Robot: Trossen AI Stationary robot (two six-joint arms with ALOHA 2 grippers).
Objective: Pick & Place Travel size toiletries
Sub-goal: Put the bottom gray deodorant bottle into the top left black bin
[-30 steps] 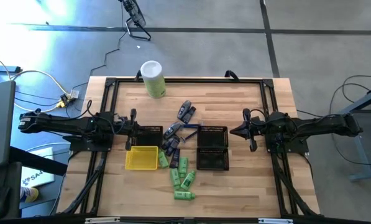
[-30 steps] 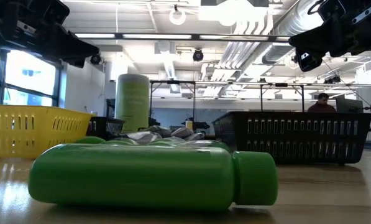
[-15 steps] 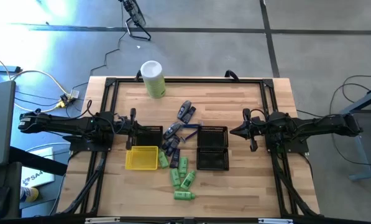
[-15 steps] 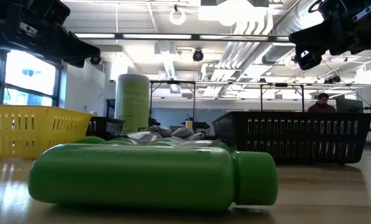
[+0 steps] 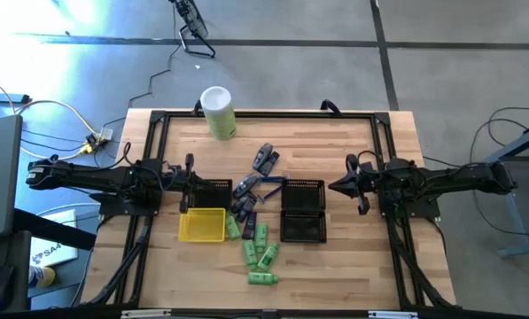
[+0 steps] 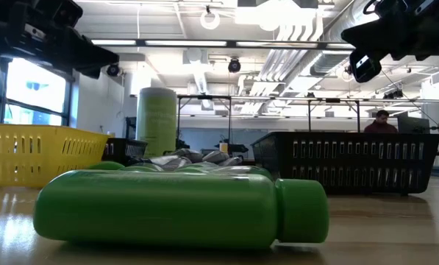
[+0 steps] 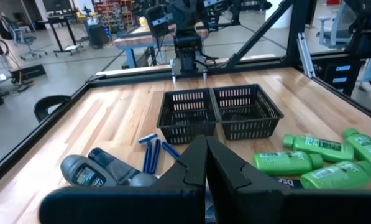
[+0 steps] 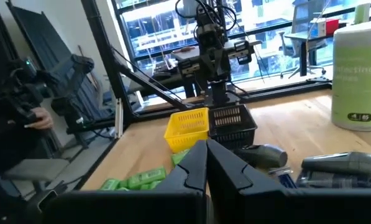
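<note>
Wooden table seen from above. Small green bottles (image 5: 257,252) lie in a loose cluster near the front edge, just beside a yellow tray (image 5: 202,225), with dark tubes (image 5: 251,186) scattered between two black mesh baskets (image 5: 302,211). The left gripper (image 5: 193,177) and right gripper (image 5: 335,187) hover at opposite sides, each with fingers pressed together, holding nothing

Bright green bottles (image 5: 259,251), yellow tray (image 5: 202,225), black mesh baskets (image 5: 302,211), pale wooden table (image 5: 335,142).
</note>
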